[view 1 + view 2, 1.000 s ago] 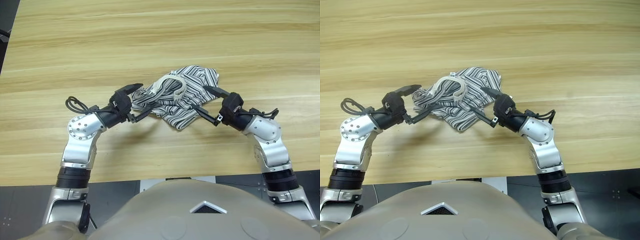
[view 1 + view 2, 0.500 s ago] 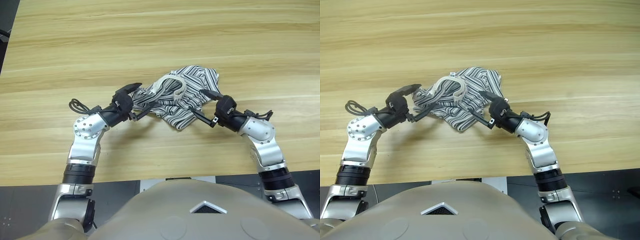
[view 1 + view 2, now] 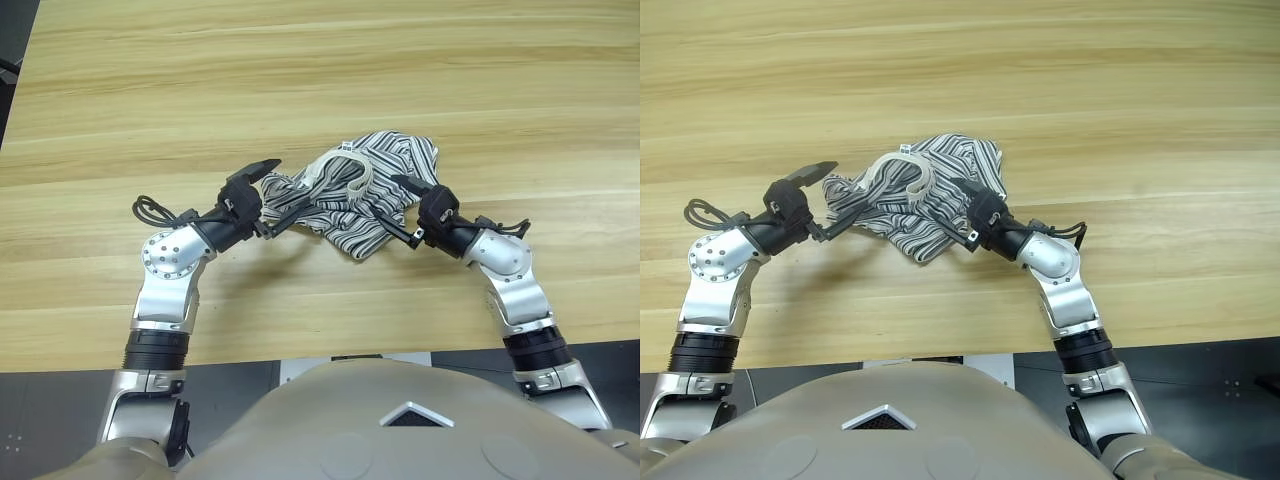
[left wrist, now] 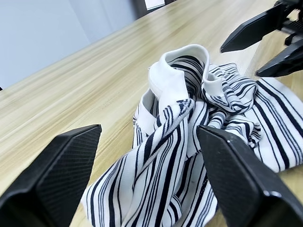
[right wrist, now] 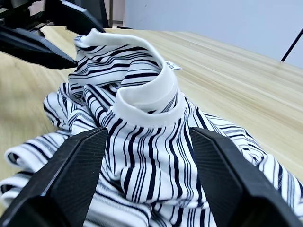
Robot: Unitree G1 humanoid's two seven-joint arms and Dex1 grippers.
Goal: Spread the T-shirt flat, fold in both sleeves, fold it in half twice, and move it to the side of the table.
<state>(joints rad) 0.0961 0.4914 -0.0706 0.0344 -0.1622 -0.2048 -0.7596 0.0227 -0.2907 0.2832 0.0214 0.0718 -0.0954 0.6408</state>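
Left fingers (image 4: 57,175): black, wedge-shaped, with finely ribbed inner pads; spread wide and gripping nothing, with the near edge of the cloth lying between them.
Right fingers (image 5: 75,175): the same black ribbed wedges, also parted wide and holding nothing, set on either side of the collar end of the cloth.
T-shirt (image 3: 375,190): soft knit, white with thin black and grey stripes, bunched in a crumpled, unfolded heap at the middle of the head views, directly between the two sets of fingers.
Neckband (image 5: 147,101): plain white rib, standing up in a curled loop on top of the heap, with a small white tag at its rim.
Tabletop (image 3: 300,60): pale wood with long straight grain and a smooth matt finish, spanning the frame from edge to edge.
Wall (image 5: 227,19): flat, pale blue-grey, behind the far edge of the tabletop.
Floor (image 3: 60,400): dark grey, along the lower edge of the head views.
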